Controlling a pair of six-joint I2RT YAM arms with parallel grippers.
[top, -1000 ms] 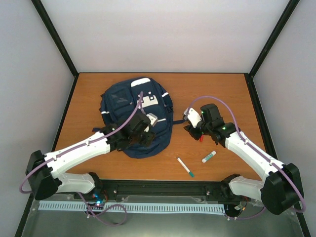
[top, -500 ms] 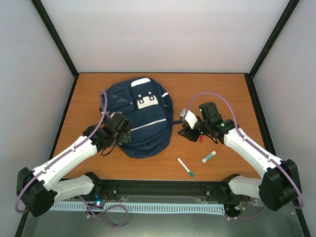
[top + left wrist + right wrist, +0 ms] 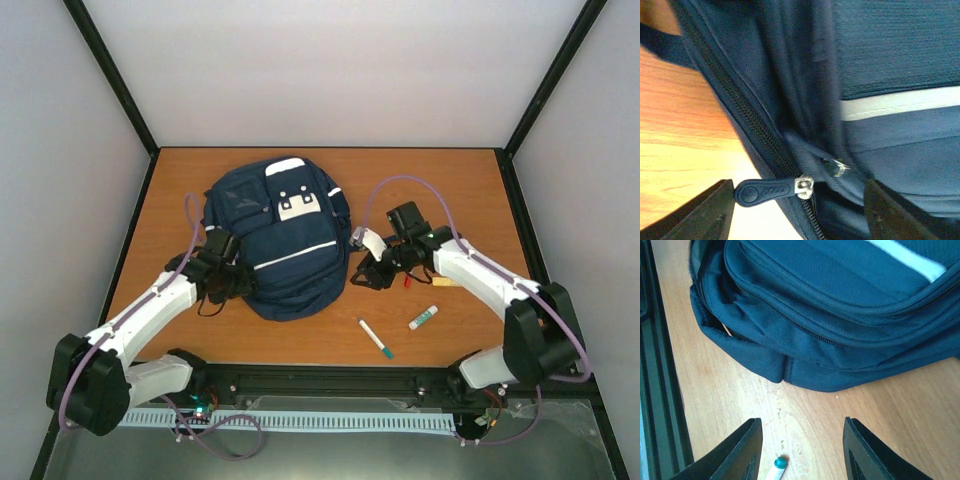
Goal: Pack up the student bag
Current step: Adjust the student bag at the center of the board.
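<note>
On the wooden table [image 3: 440, 180], in the lower right of the frame, lie a white pen [image 3: 376, 338] with a teal cap and a short white tube [image 3: 423, 318], perhaps a glue stick.

Lab test cell; white panels [image 3: 330, 70], black frame [image 3: 112, 75]

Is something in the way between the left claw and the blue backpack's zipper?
No, nothing visible is. The left gripper stands open right at the student bag, and the zipper pull lies in the gap between its fingers with nothing in front of it.
</note>
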